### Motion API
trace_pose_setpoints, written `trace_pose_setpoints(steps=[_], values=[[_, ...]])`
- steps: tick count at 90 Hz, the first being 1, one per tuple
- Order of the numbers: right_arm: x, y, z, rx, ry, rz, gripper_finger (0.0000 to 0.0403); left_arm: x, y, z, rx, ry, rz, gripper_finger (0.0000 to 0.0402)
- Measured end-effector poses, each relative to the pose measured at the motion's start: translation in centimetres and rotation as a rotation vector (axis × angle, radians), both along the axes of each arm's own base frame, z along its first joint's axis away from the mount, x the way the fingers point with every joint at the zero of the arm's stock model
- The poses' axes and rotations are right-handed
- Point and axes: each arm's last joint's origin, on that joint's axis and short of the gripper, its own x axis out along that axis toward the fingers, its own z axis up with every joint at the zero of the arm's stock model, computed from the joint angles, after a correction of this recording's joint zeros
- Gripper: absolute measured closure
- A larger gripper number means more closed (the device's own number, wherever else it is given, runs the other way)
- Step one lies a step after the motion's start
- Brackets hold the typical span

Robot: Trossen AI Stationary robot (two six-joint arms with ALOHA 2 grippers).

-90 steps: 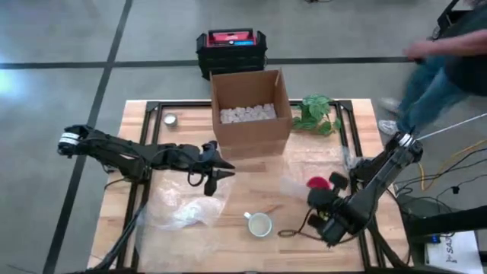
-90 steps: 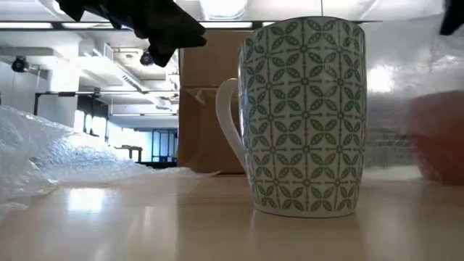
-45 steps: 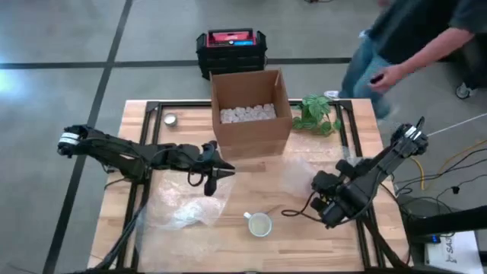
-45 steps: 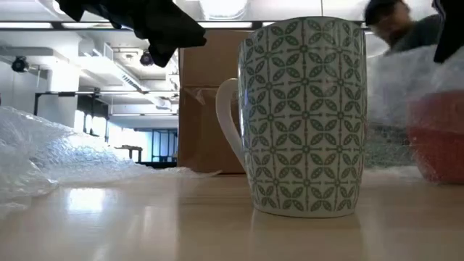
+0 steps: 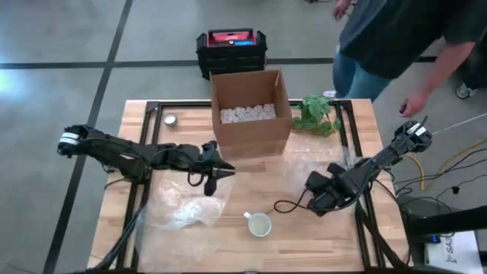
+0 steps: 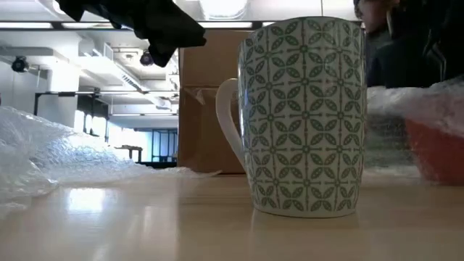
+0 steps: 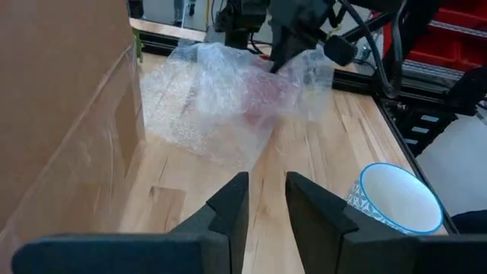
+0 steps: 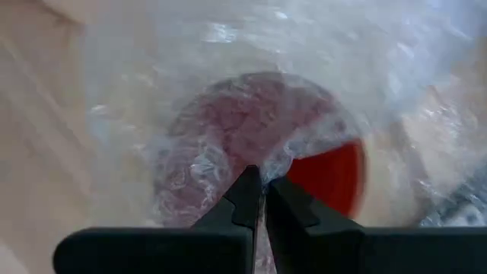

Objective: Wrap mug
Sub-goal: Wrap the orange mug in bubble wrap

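The red mug (image 8: 323,175) lies mostly hidden under bubble wrap (image 8: 228,91); only a red sliver shows in the right wrist view, where the right gripper (image 8: 262,199) pinches the wrap's edge just over it. From above, that arm covers it, right of the patterned mug (image 5: 259,224) on the bench (image 5: 396,251). The left gripper (image 5: 211,180), slightly spread, hovers left of the patterned mug, beside the cardboard box (image 5: 249,110).

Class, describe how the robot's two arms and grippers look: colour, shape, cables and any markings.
Both arms are dark and jointed. The left arm has a pale band near its outer end; so does the right arm. A black cable loops beside the right gripper. Each gripper, like the left gripper, ends in two flat dark fingers.
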Motion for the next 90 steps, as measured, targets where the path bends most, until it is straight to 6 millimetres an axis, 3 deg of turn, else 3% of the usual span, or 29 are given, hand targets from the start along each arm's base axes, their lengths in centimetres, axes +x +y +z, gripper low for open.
trace_pose_setpoints(steps=[26, 57, 90], values=[[0.7, -1.5, -3.9, 0.171, -0.025, 0.042, 0.0403, 0.0, 0.0, 0.0, 0.0, 0.0, 0.0, 0.0326], [1.7, -2.6, -5.2, 0.204, -0.115, 0.143, 0.0402, 0.0, 0.0, 0.0, 0.0, -0.003, 0.002, 0.0326], [3.3, -2.4, -5.0, 0.157, -0.274, 0.282, 0.0402, 0.1, 0.0, 0.2, -0.002, -0.022, 0.002, 0.0326]])
